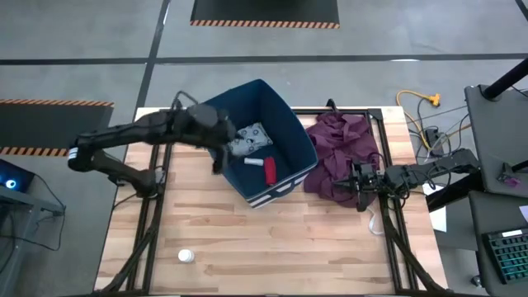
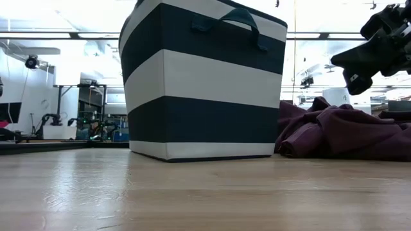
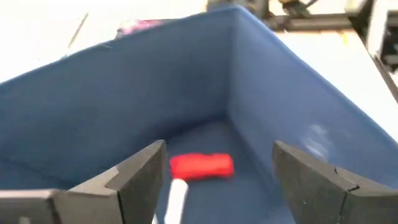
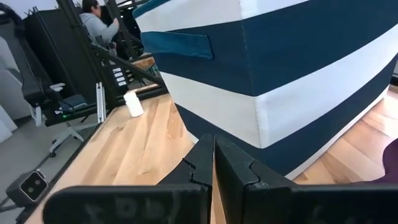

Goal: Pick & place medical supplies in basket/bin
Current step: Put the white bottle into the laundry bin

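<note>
The navy bin with white stripes stands on the table. On its floor lie the red roll, the small white cylinder and the grey-white patterned packet. My left gripper hangs open over the bin's left side. In the left wrist view its fingers stand above the red roll and white cylinder, touching nothing. The small white round container rests on the table near its near-left corner. My right gripper waits shut at the table's right, over the maroon cloth's edge.
The maroon cloth lies heaped right of the bin. Bare wood spreads over the table's near half. The right wrist view shows the bin's striped wall, the white container and a person beyond the table.
</note>
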Motion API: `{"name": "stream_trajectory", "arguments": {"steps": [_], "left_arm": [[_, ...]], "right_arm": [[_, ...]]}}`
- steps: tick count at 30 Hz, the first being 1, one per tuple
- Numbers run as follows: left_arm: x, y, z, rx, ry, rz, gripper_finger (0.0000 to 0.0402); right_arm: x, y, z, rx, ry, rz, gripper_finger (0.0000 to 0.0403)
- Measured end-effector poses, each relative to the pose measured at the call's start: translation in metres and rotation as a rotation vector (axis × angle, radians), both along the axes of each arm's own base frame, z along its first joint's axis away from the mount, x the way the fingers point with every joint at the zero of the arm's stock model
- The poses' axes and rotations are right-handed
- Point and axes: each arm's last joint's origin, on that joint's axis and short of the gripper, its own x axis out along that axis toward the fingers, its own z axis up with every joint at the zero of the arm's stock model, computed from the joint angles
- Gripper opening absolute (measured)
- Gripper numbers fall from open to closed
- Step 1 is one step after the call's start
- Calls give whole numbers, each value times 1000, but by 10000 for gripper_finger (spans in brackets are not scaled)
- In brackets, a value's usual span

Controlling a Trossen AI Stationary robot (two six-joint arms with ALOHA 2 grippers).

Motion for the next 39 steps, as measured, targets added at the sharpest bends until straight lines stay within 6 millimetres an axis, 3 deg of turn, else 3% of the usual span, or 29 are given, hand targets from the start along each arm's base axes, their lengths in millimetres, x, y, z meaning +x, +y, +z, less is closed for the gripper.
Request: {"name": "stream_trajectory", "arguments": {"steps": [7,13,27,32,39], "left_arm": [[-21,-61,-3,-125,102,16,271],[-22,-97,-16,-252,212,15,271],[-19,-174,-76,-330,735,-46,271],[-16,-203,-99,-312,842,-51,271],[-20,-229,-118,-298,913,1,271]], "right_arm": [[0,0,-1,-76,7,9,8],[1,1,-2,-84,23,14,8],[6,2,-11,-110,117,20,8],[8,3,-14,-122,156,22,8],[10,3,-19,-134,203,24,8]]}}
